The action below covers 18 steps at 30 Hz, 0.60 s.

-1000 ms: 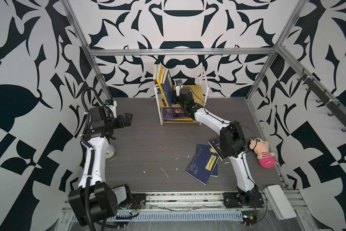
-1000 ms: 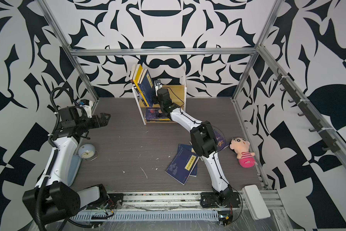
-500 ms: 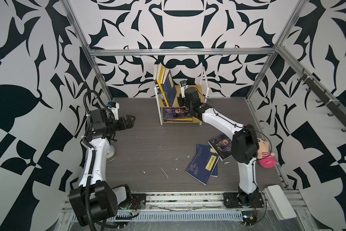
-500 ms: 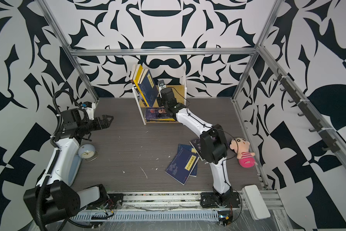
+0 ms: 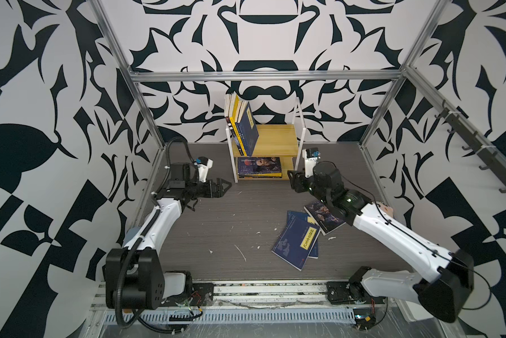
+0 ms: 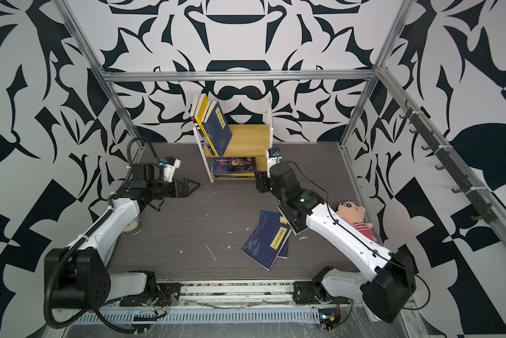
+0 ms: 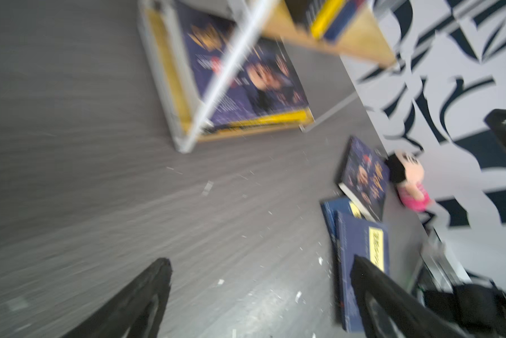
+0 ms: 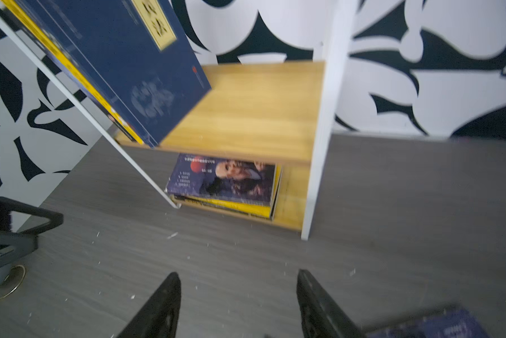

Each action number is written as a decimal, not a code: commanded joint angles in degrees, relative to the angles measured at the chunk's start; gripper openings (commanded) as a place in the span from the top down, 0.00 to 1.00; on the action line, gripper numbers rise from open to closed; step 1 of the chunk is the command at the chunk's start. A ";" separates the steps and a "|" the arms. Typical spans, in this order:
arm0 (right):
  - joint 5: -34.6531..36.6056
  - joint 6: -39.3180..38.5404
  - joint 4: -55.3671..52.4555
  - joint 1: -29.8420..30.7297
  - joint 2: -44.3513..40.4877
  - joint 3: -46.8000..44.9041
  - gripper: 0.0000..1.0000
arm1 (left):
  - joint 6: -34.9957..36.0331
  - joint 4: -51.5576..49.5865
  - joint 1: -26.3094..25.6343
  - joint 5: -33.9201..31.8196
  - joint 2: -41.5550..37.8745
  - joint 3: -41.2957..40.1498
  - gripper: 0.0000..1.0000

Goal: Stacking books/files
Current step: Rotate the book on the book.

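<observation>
The grey wood-grain tabletop [image 5: 216, 228] carries everything, and black-and-white patterned walls [image 5: 260, 44] close it on three sides. The white and black left arm [image 5: 161, 216] reaches from the near edge toward the middle. The right arm [image 5: 392, 234] reaches toward the small shelf of white metal frame and yellow wooden boards [image 5: 278, 140], which stands at the far wall. On its upper board several thin navy blue and yellow books [image 5: 247, 131] stand tilted against one side of the frame, and the outermost one shows a yellow title label. On the lower board a dark purple-blue book with a man's face [image 5: 259, 165] lies flat on top of yellow books [image 8: 245, 209]. On the tabletop, near the right arm, a navy blue book with a yellow label [image 5: 297, 243] lies over a second navy book [image 5: 297, 216]. Just beside them is another dark purple-blue face book [image 5: 323, 216], partly under that arm. A plush doll with black hair and pink clothes [image 6: 352, 213] lies near the side wall. The left end effector [image 5: 225, 187] hangs above the bare tabletop, its fingers spread wide with nothing between them. The right end effector [image 5: 292, 181] is near the front of the shelf, its fingers [image 8: 158, 307] also apart and holding nothing.
</observation>
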 commanded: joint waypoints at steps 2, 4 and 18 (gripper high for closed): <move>-2.91 12.84 -8.89 0.04 -7.49 -7.02 0.35 | -0.76 1.76 -8.66 1.10 4.59 -0.05 0.00; -3.15 15.06 -12.22 -0.13 -9.32 -9.52 0.35 | -0.80 1.76 -12.87 0.58 7.16 0.58 0.00; -11.88 28.60 -20.19 -3.66 -12.75 -23.61 0.45 | -6.79 -6.14 -32.11 1.34 28.81 15.54 0.04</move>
